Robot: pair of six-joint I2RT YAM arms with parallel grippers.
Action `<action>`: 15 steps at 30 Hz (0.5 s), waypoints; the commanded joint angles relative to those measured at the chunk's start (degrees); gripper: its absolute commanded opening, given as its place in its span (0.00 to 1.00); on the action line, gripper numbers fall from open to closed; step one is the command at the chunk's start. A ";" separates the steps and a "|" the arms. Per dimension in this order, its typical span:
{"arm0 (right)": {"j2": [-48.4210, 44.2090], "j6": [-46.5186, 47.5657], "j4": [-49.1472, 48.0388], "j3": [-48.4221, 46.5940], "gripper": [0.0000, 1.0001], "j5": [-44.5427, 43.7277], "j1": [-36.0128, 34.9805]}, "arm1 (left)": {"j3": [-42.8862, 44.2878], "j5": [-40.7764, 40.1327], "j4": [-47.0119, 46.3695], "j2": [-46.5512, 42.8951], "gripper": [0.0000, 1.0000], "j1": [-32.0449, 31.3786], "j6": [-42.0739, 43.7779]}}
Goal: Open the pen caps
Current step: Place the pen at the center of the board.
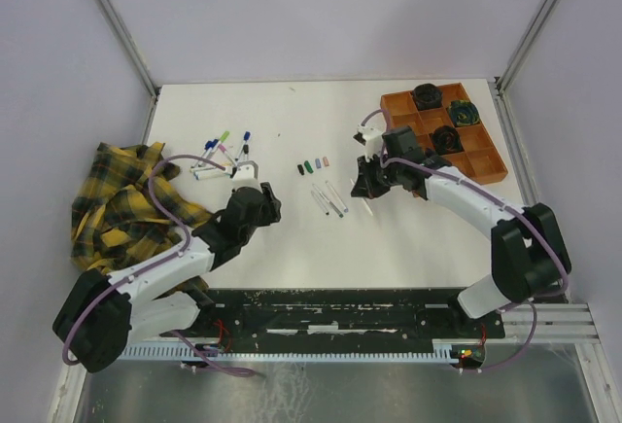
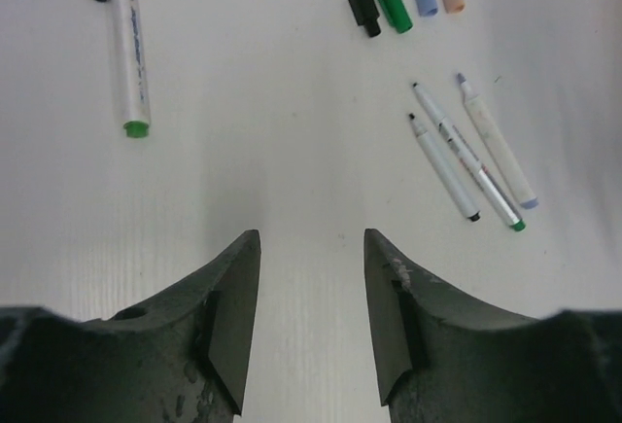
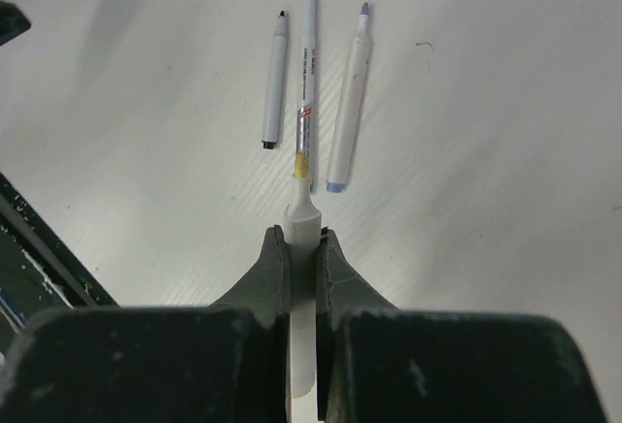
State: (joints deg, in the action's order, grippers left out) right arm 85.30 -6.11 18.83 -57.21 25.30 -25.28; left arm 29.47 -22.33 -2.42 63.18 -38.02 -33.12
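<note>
At the far left lies a yellow plaid cloth (image 1: 117, 199), with a small heap of capped pens (image 1: 222, 154) to its right. The left gripper (image 2: 311, 321) hangs over the white table (image 1: 292, 238), jaws parted, nothing between them. Ahead of it, four loose pen caps (image 2: 394, 0) sit in a row, black, green, blue and peach, three uncapped pens (image 2: 466, 155) just nearer. The right gripper (image 3: 301, 248) is clenched on a white pen barrel (image 3: 302, 217), its yellowish tip bare. Far right stands an orange tray (image 1: 481, 162).
</note>
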 commanded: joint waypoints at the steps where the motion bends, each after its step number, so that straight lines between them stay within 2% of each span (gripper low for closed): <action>1: 5.30 -4.38 -1.88 -5.89 0.06 -10.61 -3.13 | -4.28 -0.56 -4.37 -5.46 0.56 -0.21 3.62; 4: 11.16 -5.15 0.44 -9.69 0.08 -11.80 -4.58 | -6.74 -1.19 -3.99 -8.44 0.60 -0.22 3.73; 9: 21.87 -5.44 6.73 -20.05 0.11 -14.49 -4.74 | -11.91 -1.45 -4.48 -13.24 0.61 -0.25 2.86; 15: 26.84 -3.80 7.77 -24.15 0.15 -16.69 -4.93 | -17.67 0.79 -7.20 -21.94 0.62 -0.21 3.03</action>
State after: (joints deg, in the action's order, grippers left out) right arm 111.28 -10.41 24.93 -77.91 11.68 -30.04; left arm 14.20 -22.04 -4.80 46.72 -38.02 -31.59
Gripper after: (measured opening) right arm 0.146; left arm 0.616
